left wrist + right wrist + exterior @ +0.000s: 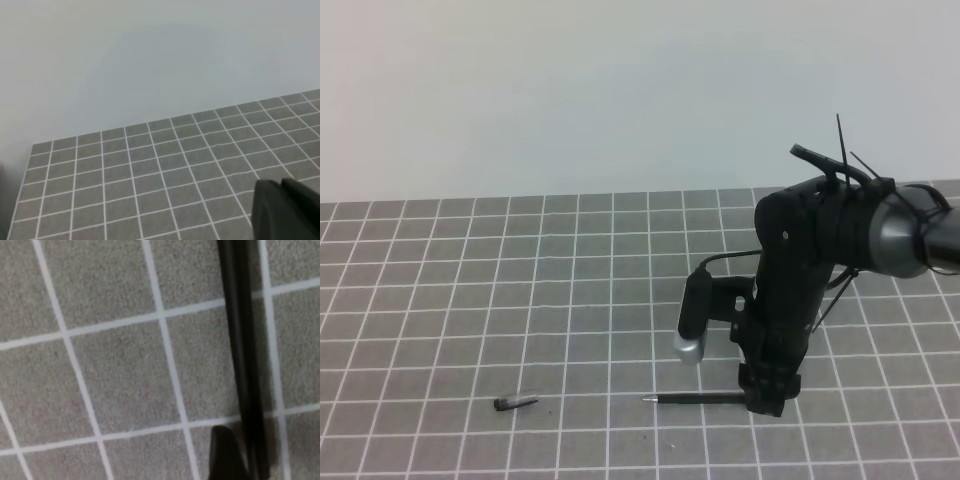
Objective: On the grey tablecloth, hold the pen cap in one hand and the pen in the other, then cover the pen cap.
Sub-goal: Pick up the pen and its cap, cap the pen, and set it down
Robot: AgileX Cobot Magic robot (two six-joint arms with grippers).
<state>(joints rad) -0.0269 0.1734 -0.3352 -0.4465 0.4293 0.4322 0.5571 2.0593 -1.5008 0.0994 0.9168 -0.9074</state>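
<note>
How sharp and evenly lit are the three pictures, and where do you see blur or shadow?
High view: soft, even light; the pen and the pen cap are small but readable, with faint shadows. Left wrist view: the cloth is sharp, the dark tool at the corner blurred. Right wrist view: very close, the pen soft-edged.

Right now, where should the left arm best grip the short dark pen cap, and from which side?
Grip the short dark pen cap across its middle, descending from above: it lies flat on the grey gridded tablecloth, long axis left-right, with open cloth around it.
</note>
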